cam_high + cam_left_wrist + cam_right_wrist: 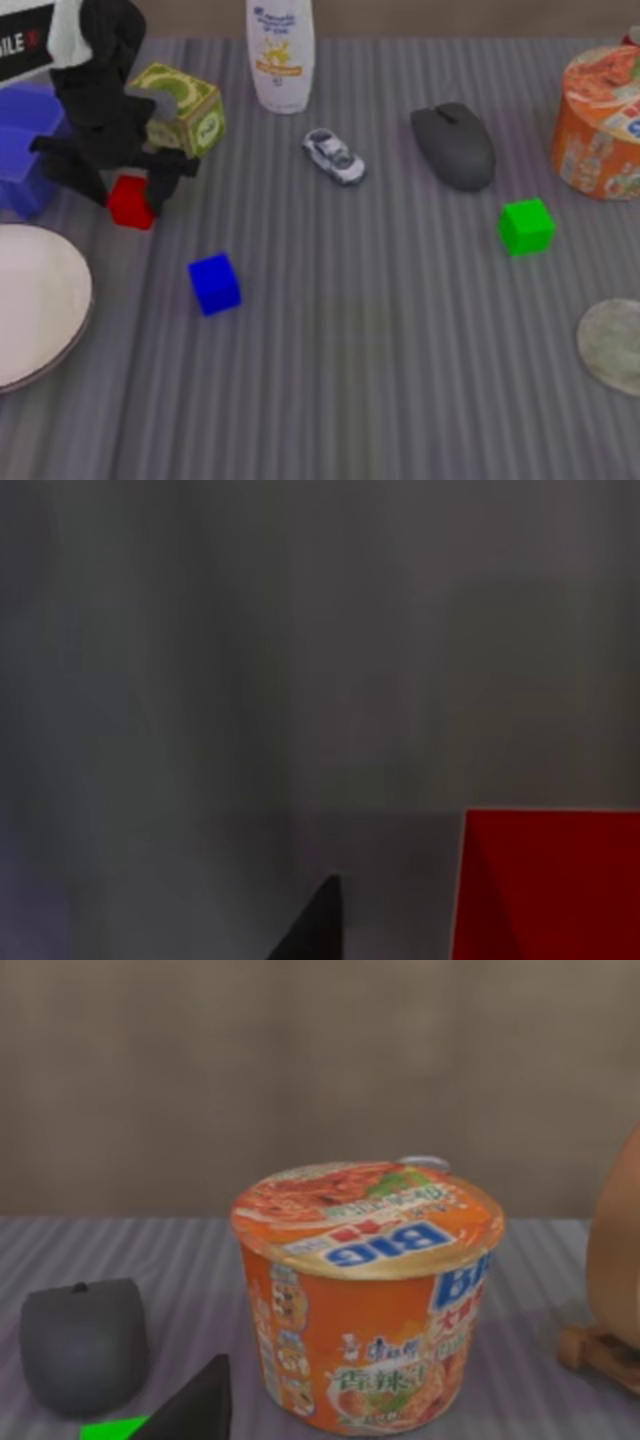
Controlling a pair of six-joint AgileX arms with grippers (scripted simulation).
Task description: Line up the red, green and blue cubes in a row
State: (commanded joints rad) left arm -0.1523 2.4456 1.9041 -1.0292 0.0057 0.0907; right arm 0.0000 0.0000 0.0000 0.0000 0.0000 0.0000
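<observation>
Left claw (135, 190) stands over the red cube (131, 202) at the tabletop's (380, 380) nine o'clock edge; whether it pinches cannot be told. Blue cube (214, 284) lies at the red cube's four o'clock, green cube (526, 226) far toward three o'clock, nearer the unseen right arm. Noodle cup (370, 1300) reads "BIG".

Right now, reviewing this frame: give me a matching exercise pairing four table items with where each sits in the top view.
Things:
1. red cube
2. green cube
3. blue cube
4. toy car

Places:
A. right side, just below the computer mouse
B. between the lotion bottle and the mouse
C. at the left gripper, far left
D. open table, left of centre

Pairs: 1-C, 2-A, 3-D, 4-B
</observation>
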